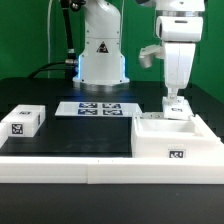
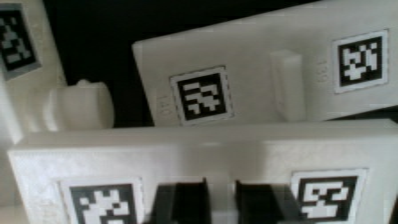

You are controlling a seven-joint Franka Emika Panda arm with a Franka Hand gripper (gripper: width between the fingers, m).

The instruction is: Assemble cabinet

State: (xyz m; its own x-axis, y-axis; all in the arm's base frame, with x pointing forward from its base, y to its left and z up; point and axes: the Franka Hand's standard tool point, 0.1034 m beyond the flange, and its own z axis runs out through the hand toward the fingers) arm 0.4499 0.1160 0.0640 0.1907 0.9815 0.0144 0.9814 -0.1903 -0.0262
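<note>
Claw (image 1: pixel 175 100) hangs straight down from the arm, over the back wall of the cabinet (image 1: pixel 156 146). In the wrist view the two dark fingers (image 2: pixel 180 205) stand close together with only a thin pale strip between them. They pinch something white.

Cabinet position: directly below the claw and extending from it toward the camera. It is an open-topped white box resting on the black tabletop (image 1: pixel 70 135).

Wrist view detail: a white part (image 2: pixel 214 160) lies just behind the fingers, with one tag on each side of them. A tilted white slab (image 2: pixel 267 50) beyond it carries two more tags. Which piece each belongs to cannot be told.

Other items, located from the claw in the exterior view:
- Marker board (image 1: pixel 100 107): flat on the tabletop, toward the exterior view's left, well apart.
- Small white box (image 1: pixel 22 120): farther to the exterior view's left, beyond the marker board.
- Robot base (image 1: pixel 100 55): behind and to the exterior view's left.

Markings: the cabinet front bears a black-and-white square tag (image 1: pixel 178 153), and the small white box and the marker board carry similar tags. The robot base shows a warning triangle (image 1: pixel 100 47). No lettering is legible.
</note>
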